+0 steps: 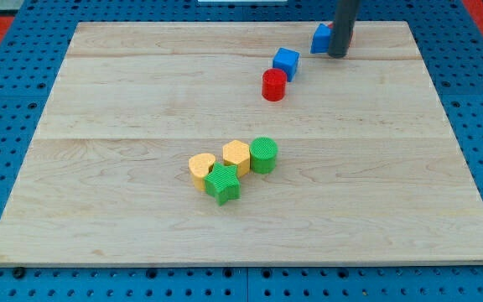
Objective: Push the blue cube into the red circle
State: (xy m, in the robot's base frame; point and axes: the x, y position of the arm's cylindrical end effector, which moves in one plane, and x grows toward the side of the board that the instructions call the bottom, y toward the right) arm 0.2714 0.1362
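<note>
A pale wooden board (141,84) lay on blue pegboard (7,92). The fingerless dark rod's tip (337,55) touched another blue block (321,38); the blue cube (286,63) adjoined the red cylinder (273,85).

1. My tip (338,55) is spotted at the view's top, just right of a blue block (320,39).
2. Lower left, the blue cube (286,62) is flanked by the red cylinder (273,85).
3. Near centre, the yellow heart (201,169), yellow hexagon (236,155) and green cylinder (263,155) are lined up, with the green star (223,184) tucked below.

A straight dark rod comes down from the view's top edge, right of centre, standing nearly upright. My tip (338,55) rests low at the far end. No other part of the arm shows.
</note>
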